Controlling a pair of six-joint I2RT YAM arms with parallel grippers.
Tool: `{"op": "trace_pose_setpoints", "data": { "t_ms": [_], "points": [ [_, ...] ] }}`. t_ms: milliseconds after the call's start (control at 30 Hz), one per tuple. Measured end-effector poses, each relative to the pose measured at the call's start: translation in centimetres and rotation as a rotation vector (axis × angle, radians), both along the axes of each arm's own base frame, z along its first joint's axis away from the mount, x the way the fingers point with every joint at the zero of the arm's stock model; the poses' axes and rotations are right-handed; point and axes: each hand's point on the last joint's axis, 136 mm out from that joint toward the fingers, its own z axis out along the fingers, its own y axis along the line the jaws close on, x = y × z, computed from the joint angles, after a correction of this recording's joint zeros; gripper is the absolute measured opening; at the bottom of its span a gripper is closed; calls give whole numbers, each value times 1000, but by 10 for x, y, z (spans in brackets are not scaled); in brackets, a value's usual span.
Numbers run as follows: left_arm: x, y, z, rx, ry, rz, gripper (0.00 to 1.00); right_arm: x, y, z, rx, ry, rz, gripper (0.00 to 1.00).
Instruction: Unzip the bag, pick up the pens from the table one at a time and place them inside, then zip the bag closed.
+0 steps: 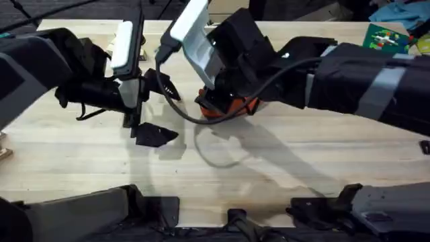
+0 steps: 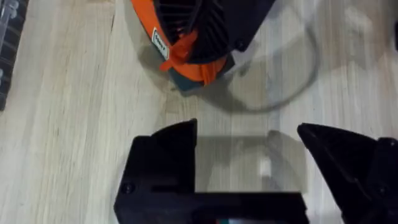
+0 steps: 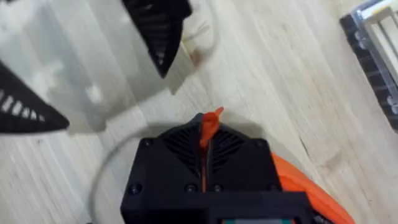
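The orange bag [image 1: 232, 107] hangs mid-table above the wooden table [image 1: 282, 161], mostly covered by my right gripper [image 1: 222, 102]. In the right wrist view the right gripper [image 3: 208, 134] is shut on the bag's orange zipper pull [image 3: 210, 121], with the bag's fabric [image 3: 305, 186] beside it. My left gripper [image 1: 168, 114] hovers open just left of the bag with nothing between its fingers. The left wrist view shows the left gripper [image 2: 245, 140] spread wide, facing the bag [image 2: 186, 62] and its pull tab [image 2: 177, 50]. The pens are out of view.
A grey cable loop [image 1: 215, 144] hangs over the table in front of the bag. A green packet [image 1: 386, 37] lies at the far right corner. A dark rack [image 3: 373, 50] stands beyond the bag. Bare wood runs along the front.
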Motion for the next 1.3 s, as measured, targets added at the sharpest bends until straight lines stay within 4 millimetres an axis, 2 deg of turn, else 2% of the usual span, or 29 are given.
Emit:
{"op": "trace_pose_setpoints", "data": {
  "t_ms": [233,367,400,600,867,1300],
  "points": [
    [2,-3,4,-29,-11,5,993,8,2,6,71,31,-118,32],
    [12,-4,6,-55,-21,40,993,11,0,6,83,45,-169,33],
    [19,-6,3,-96,11,70,993,11,0,6,87,51,-183,33],
    [32,-16,-7,-258,128,115,993,11,-1,6,91,55,-194,34],
    [48,-25,-13,-444,200,157,993,12,-1,6,95,59,-201,34],
    [52,-53,-17,-463,148,51,994,12,-1,6,95,59,-201,34]
  ]
}}
